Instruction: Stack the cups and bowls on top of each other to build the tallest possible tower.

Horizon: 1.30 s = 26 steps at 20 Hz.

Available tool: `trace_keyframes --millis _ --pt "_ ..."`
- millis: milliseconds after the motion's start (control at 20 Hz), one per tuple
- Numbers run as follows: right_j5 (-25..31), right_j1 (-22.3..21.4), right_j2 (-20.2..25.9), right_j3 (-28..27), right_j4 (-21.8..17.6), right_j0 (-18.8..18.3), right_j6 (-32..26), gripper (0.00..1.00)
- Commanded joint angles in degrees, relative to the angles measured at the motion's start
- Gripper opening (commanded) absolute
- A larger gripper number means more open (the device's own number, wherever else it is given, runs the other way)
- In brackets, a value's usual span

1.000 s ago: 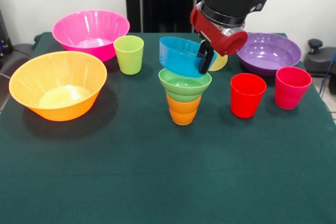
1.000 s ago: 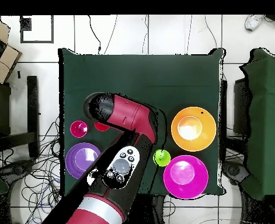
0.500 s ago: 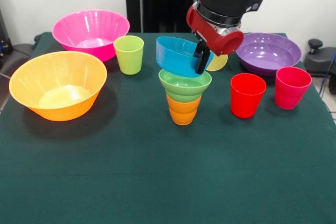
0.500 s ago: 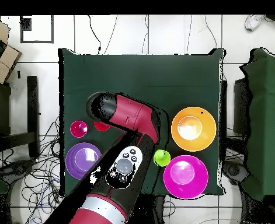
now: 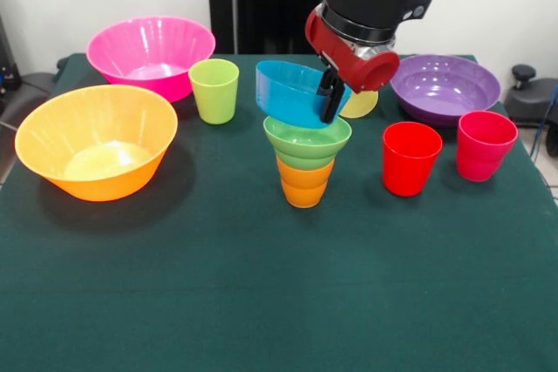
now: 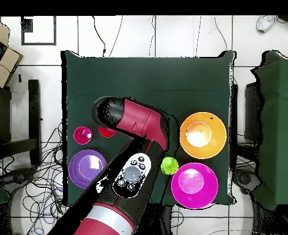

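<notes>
In the front view my gripper [image 5: 330, 102] is shut on the right rim of the small blue bowl [image 5: 292, 93]. It holds the bowl tilted just over the small light green bowl [image 5: 307, 141]. The green bowl sits on the orange ribbed cup [image 5: 304, 182]. I cannot tell whether the blue bowl touches the green one. The pale yellow cup [image 5: 359, 104] shows partly behind the gripper. The lime green cup [image 5: 214, 90], red cup [image 5: 410, 158] and pink-red cup [image 5: 485, 145] stand upright. In the overhead view the arm [image 6: 140, 125] hides the tower and the gripper.
The large orange bowl [image 5: 96, 141] and large pink bowl [image 5: 150, 54] stand at the left of the green table [image 5: 261, 302]. The purple bowl [image 5: 445, 86] is at the back right. The overhead view shows the orange bowl [image 6: 202, 135], pink bowl [image 6: 194, 185], purple bowl [image 6: 87, 168] and lime cup [image 6: 169, 165].
In the front view my gripper has moved a little left, carrying the blue bowl with it. The green bowl, the cups and the other bowls have not moved.
</notes>
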Motion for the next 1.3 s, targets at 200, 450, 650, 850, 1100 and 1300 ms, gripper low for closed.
trace_keyframes --millis 200,450,650,850,1100,1300 --pt "-0.42 0.27 5.29 0.45 0.79 -0.58 8.96 0.0" --pt "-0.88 0.12 5.24 0.88 0.73 -0.66 8.87 0.0" --pt "-1.56 0.16 5.46 1.15 0.77 -0.82 8.7 0.0" --pt "-1.47 0.17 5.23 1.08 0.73 -0.64 8.91 0.0" --pt "-2.19 0.35 5.35 1.33 0.87 -0.53 9.18 0.0" --pt "-2.36 0.39 5.24 1.34 0.88 -0.48 9.31 0.0"
